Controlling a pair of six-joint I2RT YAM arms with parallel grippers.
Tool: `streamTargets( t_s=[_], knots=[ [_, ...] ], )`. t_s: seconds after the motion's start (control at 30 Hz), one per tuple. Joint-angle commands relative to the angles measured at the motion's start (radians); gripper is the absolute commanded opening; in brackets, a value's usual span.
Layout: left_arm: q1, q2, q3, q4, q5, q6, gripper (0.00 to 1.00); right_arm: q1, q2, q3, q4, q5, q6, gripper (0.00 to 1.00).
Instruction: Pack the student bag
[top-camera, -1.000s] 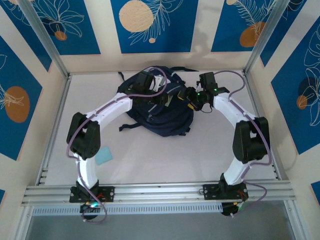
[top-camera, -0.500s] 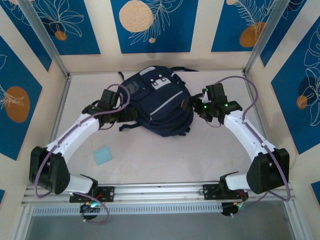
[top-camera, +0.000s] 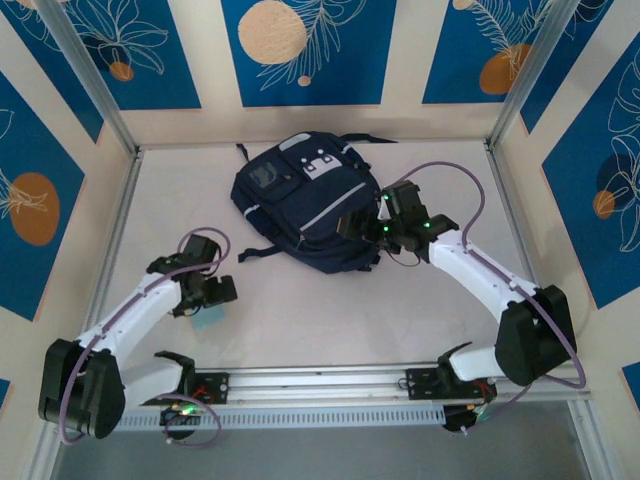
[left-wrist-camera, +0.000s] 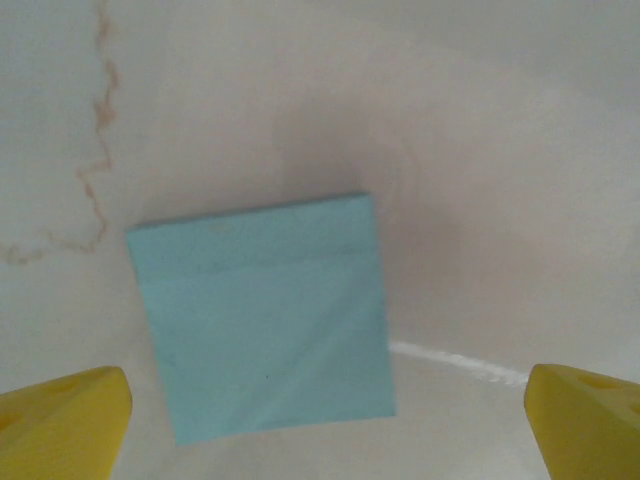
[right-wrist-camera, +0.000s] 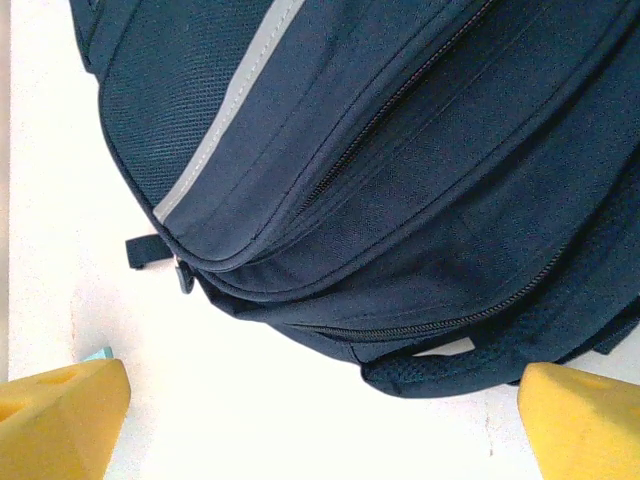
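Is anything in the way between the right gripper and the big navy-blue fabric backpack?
Nothing visible. The right gripper hangs open just off the navy-blue fabric backpack at its zippered edge, with only bare white table between its yellow fingertips and the fabric.

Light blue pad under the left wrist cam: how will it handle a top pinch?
The light blue pad lies flat on the table, thin-edged, so the open left gripper would probably slide it before getting under it. It looks small, likely light. Faint crease lines suggest paper, so it may bend if squeezed.
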Motion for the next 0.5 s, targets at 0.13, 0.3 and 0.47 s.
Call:
streamTargets(
  t_s=[0.13,0.3,0.47],
  knots=[
    [0.011,0.028,-0.108,0.076,0.046,-0.104,1.00,0.019,0.046,0.035,0.008,0.021,0.008,0.99],
    [0.011,0.065,-0.126,0.115,0.019,-0.093,0.99,0.022,0.049,0.038,-0.003,0.026,0.008,1.00],
    [0.011,0.072,-0.147,0.155,0.006,-0.089,0.91,0.025,0.046,0.043,-0.008,0.031,0.011,1.00]
  ],
)
